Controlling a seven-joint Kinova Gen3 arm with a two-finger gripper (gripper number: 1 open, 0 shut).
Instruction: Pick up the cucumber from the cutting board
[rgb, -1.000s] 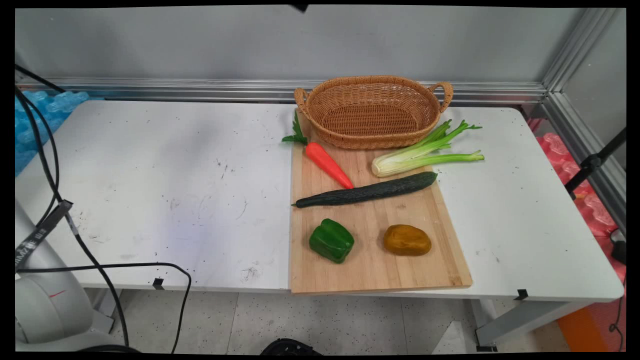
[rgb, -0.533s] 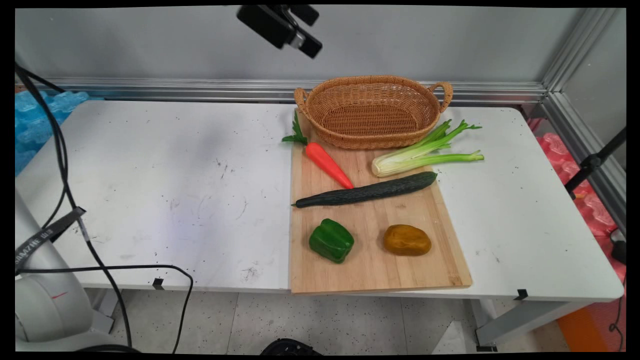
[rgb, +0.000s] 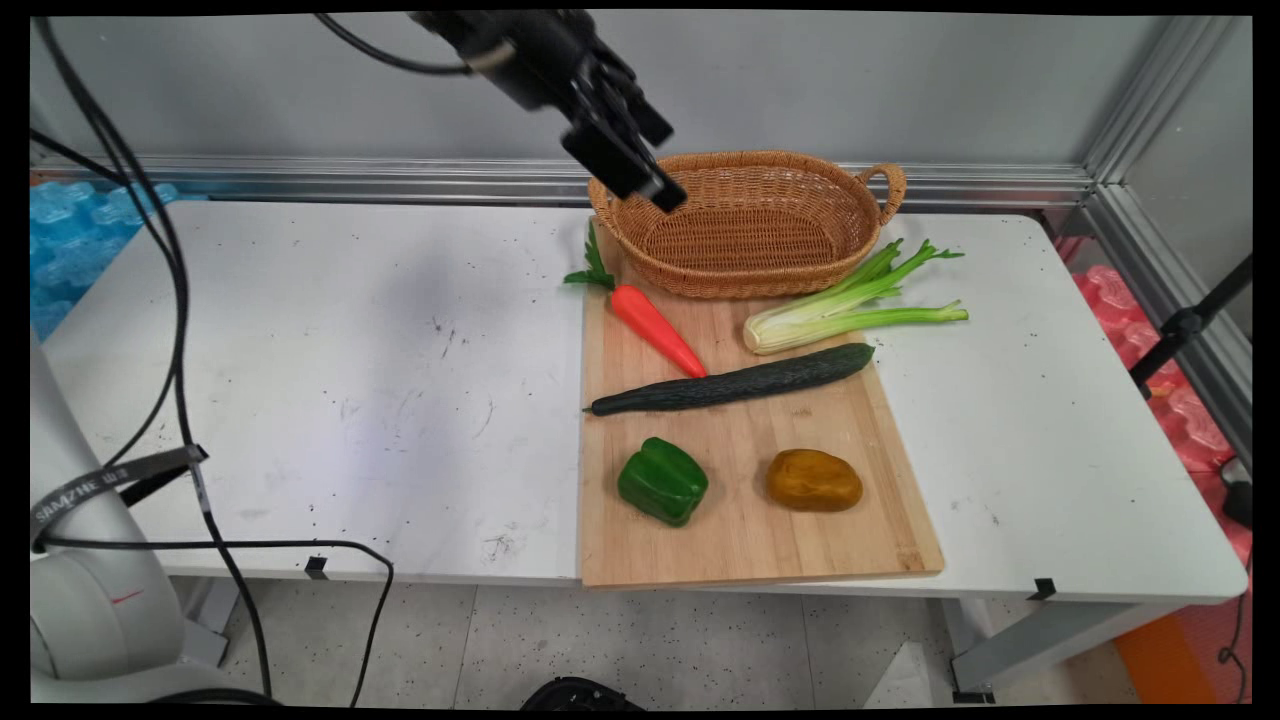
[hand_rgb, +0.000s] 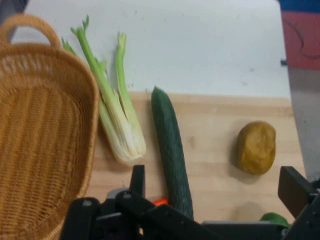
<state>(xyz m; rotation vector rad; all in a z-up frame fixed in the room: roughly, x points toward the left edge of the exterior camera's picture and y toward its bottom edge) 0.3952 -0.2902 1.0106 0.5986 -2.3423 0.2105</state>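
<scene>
Gripper: we see the black gripper (rgb: 655, 165) high over the left rim of the wicker basket (rgb: 745, 225), holding nothing. In the hand view its two fingers stand far apart, one (hand_rgb: 137, 181) near the middle of the bottom edge and the other at the right edge.
Basket: it stands at the far end of the wooden cutting board (rgb: 750, 540), and we see nothing inside it.
Carrot: the orange carrot (rgb: 657, 329) lies on the board just in front of the basket's left end, with its green top at the board's left edge.
Celery: the celery (rgb: 840, 305) lies beside the basket on the right, its pale root end on the board and its green stalks reaching out over the white table (rgb: 300, 350).
Cucumber: the long dark cucumber (rgb: 735, 382) lies across the board, in front of the carrot and celery. The carrot's tip is very close to it; we cannot tell if they touch.
Pepper: the green pepper (rgb: 662, 481) sits on the near half of the board, to the left.
Potato: the brown potato (rgb: 814, 480) sits to the right of the pepper, apart from it.
</scene>
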